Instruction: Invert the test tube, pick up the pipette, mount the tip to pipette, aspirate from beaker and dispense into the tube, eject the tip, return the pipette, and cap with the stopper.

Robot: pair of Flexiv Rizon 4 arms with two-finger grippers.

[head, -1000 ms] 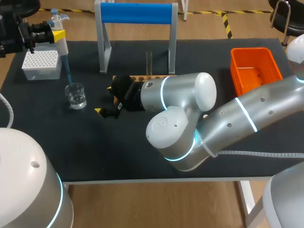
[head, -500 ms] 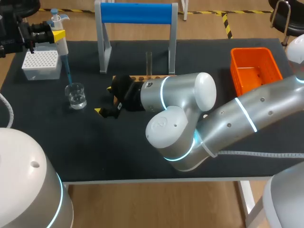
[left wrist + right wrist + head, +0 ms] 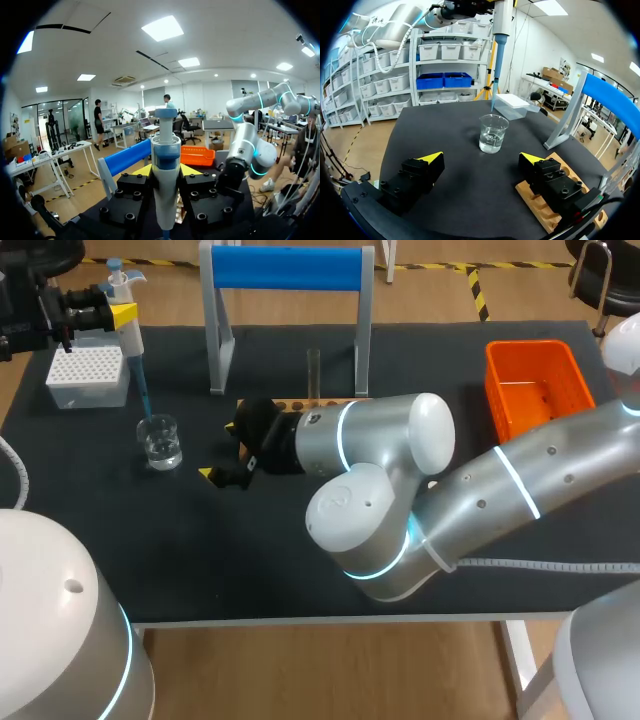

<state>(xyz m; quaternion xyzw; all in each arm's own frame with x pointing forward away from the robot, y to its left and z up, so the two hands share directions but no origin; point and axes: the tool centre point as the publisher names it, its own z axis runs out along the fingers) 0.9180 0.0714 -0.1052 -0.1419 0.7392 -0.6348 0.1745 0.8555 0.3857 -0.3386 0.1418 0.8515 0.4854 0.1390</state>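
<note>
My left gripper (image 3: 100, 308) is shut on the white and blue pipette (image 3: 123, 312), which stands upright between its fingers (image 3: 166, 165). The pipette's blue tip (image 3: 497, 70) points down at the glass beaker (image 3: 161, 441), its end just over the rim. The beaker (image 3: 492, 132) holds clear liquid. My right gripper (image 3: 224, 476) rests low over the mat to the right of the beaker, open and holding nothing (image 3: 481, 159). The test tube (image 3: 313, 374) stands upright in the wooden rack (image 3: 290, 403), behind my right arm.
A white tip box (image 3: 88, 376) (image 3: 512, 106) sits at the back left, beyond the beaker. A blue-barred stand (image 3: 287, 270) rises at the back middle. An orange bin (image 3: 535, 388) is at the back right. My right arm (image 3: 420, 490) covers the mat's middle.
</note>
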